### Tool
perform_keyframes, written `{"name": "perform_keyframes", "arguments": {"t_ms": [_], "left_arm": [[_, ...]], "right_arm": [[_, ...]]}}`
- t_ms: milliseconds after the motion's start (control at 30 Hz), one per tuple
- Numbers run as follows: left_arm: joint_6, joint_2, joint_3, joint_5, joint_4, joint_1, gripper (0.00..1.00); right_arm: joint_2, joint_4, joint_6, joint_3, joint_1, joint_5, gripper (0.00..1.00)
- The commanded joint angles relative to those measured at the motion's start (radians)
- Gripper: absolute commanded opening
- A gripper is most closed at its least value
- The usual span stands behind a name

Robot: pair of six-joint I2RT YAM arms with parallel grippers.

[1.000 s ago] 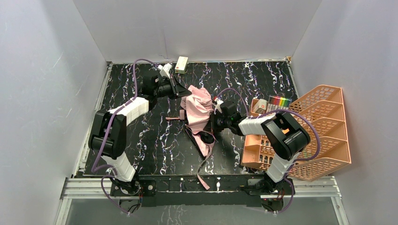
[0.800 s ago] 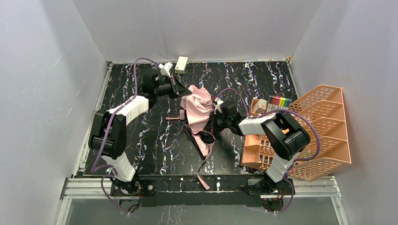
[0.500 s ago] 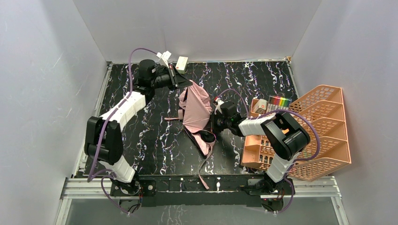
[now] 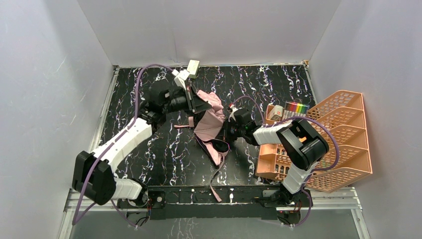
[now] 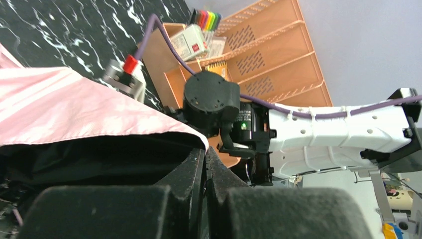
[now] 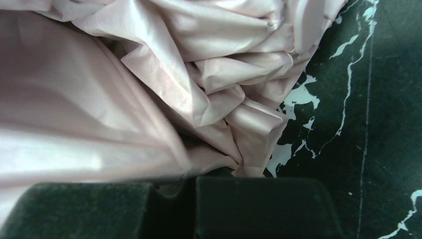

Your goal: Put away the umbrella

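Pale grey walls (image 4: 199,30) on three sides of a black, white-veined tabletop (image 4: 169,154), aluminium rail (image 4: 224,198) along its near edge.

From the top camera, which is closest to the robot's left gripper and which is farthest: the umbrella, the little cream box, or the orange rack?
1. The umbrella, mid-table, right at the left gripper.
2. The cream box, by the back wall.
3. The orange rack, on the far right side.

Overhead and 2 close wrist views share umbrella (image 4: 209,119).
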Motion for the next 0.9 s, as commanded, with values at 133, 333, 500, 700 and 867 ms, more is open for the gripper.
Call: {"name": "perform_keyframes", "arguments": {"t_ms": [133,333,500,700,867], "left_arm": [[-0.076,-0.106,-0.152,-0.204,0.152,-0.136,0.0],[-0.061,-0.104,-0.158,-0.258,0.147,-0.144,0.0],[-0.044,-0.099,-0.158,-0.268,0.132,-0.144,0.0],[-0.051,-0.095,-0.18,-0.255,0.148,-0.146,0.0],[-0.063,-0.111,-0.217,-0.257,0.164,-0.157,0.0]], "right_arm": [[-0.133,0.042,0.072,-0.099,0.074,-0.034,0.19],[-0.299,-0.006,0.088,-0.166,0.149,0.005,0.22],[-0.376,-0.042,0.101,-0.199,0.175,-0.009,0.2],[-0.36,0.002,0.123,-0.255,0.216,-0.023,0.16],[-0.309,0.078,0.152,-0.285,0.276,-0.004,0.17]]}}
